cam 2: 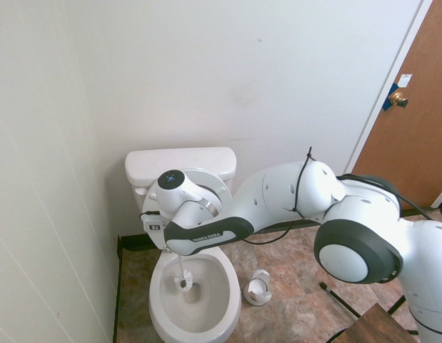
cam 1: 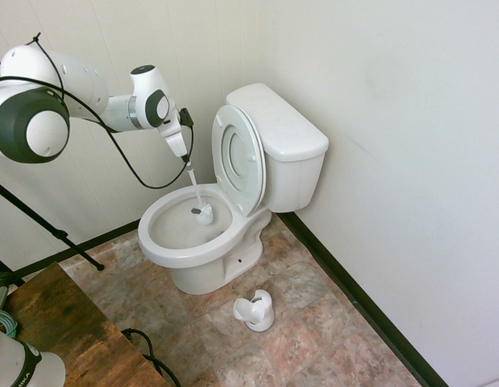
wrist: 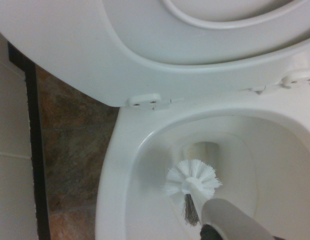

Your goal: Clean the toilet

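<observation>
Toilet point(cam 1: 233, 193) directly below gripper point(cam 1: 187, 164), seat and lid raised, gripper clenched on brush point(cam 1: 202, 211) reaching into bowl

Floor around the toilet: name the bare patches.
Bare tile lies right of the toilet, between the brush holder and the dark baseboard. Left of the toilet a narrow strip runs along the wall. The bowl is crowded: the brush is inside it.
</observation>
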{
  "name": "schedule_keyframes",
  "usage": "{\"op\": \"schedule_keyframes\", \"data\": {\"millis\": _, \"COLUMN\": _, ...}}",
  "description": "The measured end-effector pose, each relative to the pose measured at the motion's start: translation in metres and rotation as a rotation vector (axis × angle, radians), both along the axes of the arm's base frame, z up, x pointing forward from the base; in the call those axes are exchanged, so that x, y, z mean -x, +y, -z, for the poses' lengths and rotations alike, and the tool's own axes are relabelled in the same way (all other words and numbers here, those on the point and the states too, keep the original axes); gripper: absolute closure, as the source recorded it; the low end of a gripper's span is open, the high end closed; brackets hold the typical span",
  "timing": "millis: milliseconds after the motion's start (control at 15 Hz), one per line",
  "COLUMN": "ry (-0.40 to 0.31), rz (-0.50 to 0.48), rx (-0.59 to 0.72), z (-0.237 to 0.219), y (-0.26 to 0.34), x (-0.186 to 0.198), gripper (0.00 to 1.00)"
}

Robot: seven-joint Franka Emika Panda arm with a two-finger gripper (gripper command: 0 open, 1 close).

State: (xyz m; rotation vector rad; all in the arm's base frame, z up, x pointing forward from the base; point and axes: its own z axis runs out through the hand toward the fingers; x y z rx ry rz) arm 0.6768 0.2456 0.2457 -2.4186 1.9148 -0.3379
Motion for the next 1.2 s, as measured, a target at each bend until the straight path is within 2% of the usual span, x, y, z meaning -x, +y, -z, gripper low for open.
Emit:
{"op": "schedule_keyframes", "data": {"millis": 267, "ry": 0.030, "rz": 0.053, "rx": -0.017, "z": 0.025, "y": -0.006, "x": -0.025, "gripper": 1.00}}
{"op": "schedule_keyframes", "data": {"millis": 600, "ry": 0.080, "rz": 0.047, "rx": -0.007, "z": 0.044, "y": 0.003, "x": -0.039, "gripper": 1.00}}
{"op": "schedule_keyframes", "data": {"millis": 1000, "ry": 0.084, "rz": -0.028, "rx": 0.008, "z": 0.040, "y": 0.050, "x": -0.020, "gripper": 1.00}}
{"op": "schedule_keyframes", "data": {"millis": 1200, "ry": 0.133, "rz": -0.051, "rx": 0.033, "z": 0.042, "y": 0.060, "x": 0.007, "gripper": 1.00}}
